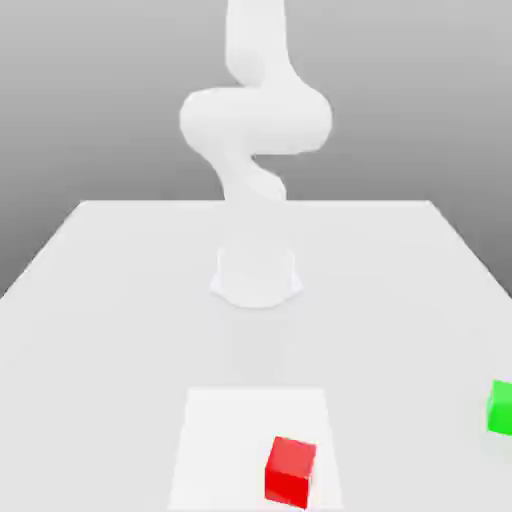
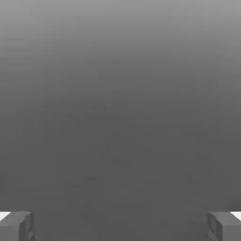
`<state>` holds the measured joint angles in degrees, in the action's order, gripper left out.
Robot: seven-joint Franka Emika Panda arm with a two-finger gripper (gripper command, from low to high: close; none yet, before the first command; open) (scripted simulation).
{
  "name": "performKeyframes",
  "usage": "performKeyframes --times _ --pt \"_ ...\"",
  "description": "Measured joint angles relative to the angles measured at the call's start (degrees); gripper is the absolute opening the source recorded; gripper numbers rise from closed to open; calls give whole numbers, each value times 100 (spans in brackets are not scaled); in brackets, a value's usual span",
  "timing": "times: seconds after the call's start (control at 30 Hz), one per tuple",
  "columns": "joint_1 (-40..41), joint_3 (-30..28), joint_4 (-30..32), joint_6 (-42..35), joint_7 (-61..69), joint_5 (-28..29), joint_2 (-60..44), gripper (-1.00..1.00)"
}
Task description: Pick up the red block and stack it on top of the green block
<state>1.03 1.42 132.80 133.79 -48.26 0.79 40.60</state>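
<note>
The red block (image 1: pixel 290 470) lies on the white table (image 1: pixel 100 300) near its front edge, a little to the exterior view's right of centre. The green block (image 1: pixel 503 407) rests at the exterior view's far right, cut by the picture's edge, apart from the red one. In the hand view my gripper (image 2: pixel 120 226) is open: its two grey fingertips (image 2: pixel 16 226) stand far apart with nothing between them, against a plain grey background. Neither block is near the fingers there.
The white arm (image 1: pixel 255 120) rises from its round base (image 1: pixel 257 272) in the middle of the table and leaves the picture upward. A lighter square patch (image 1: pixel 225 440) marks the tabletop under the red block.
</note>
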Motion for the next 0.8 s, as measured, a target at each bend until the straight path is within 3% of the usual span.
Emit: performKeyframes --times 0.53,0.8 --pt "415 637 657 1298 -1545 499 -3365 0" --pt "318 693 988 1956 -2033 357 -4989 0"
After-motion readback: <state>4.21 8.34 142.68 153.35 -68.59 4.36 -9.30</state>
